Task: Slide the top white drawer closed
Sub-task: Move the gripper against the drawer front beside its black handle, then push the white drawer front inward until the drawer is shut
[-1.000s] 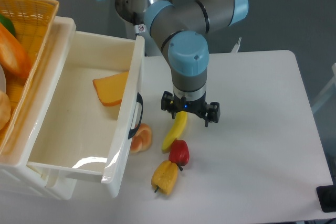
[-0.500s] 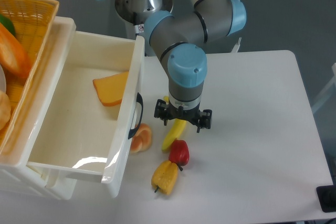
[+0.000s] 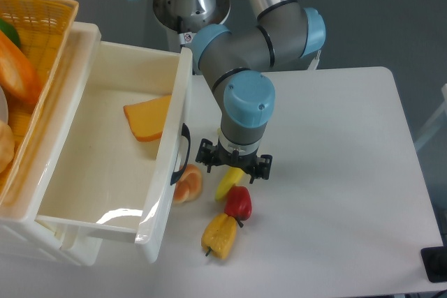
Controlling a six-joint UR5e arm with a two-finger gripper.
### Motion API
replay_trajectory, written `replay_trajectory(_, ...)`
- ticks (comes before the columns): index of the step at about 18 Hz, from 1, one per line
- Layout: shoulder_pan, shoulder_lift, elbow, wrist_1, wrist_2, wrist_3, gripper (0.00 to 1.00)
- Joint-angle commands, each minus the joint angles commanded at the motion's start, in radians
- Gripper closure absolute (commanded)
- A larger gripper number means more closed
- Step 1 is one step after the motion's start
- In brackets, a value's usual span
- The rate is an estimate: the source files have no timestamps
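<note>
Drawer [image 3: 105, 165] wide open on the left, pulled well out over the table [image 3: 335, 172], its white front panel facing right with the dark curved handle [image 3: 186, 146] midway along it and a wedge of cheese [image 3: 148, 118] lying inside. Gripper [image 3: 234, 164] hangs pointing down just right of that handle, its two fingers spread apart with nothing between them, the banana [image 3: 229, 181] lying on the table right beneath. Looks like the approach phase of the push: the tool is near the drawer front but not touching it. To do this well, my read is the fingers want to meet the panel close to the handle, around mid-length, so the push runs straight along the slide and the tray doesn't skew and bind. Height matters too; low enough to catch the panel squarely, high enough to clear the fruit. Clutter is the worry: a bread roll [image 3: 187, 183] sits against the base of the drawer front, with a red pepper [image 3: 238, 202] and a yellow pepper [image 3: 219, 236] just below the gripper, and any of these could be dragged along. A slow, steady leftward push until the front seats against the cabinet should do it. The basket [image 3: 42, 19] sits up top left, clear of the action.
</note>
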Motion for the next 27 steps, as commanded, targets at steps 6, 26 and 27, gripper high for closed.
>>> replay_trajectory(6,0.002,-0.003,-0.002,-0.006,-0.018,0.003,0.00)
replay_trajectory(26,0.002,0.021,0.002,-0.035,-0.074,0.005,0.00)
replay_trajectory(27,0.000,0.023,0.002,-0.037,-0.075,0.005,0.00)
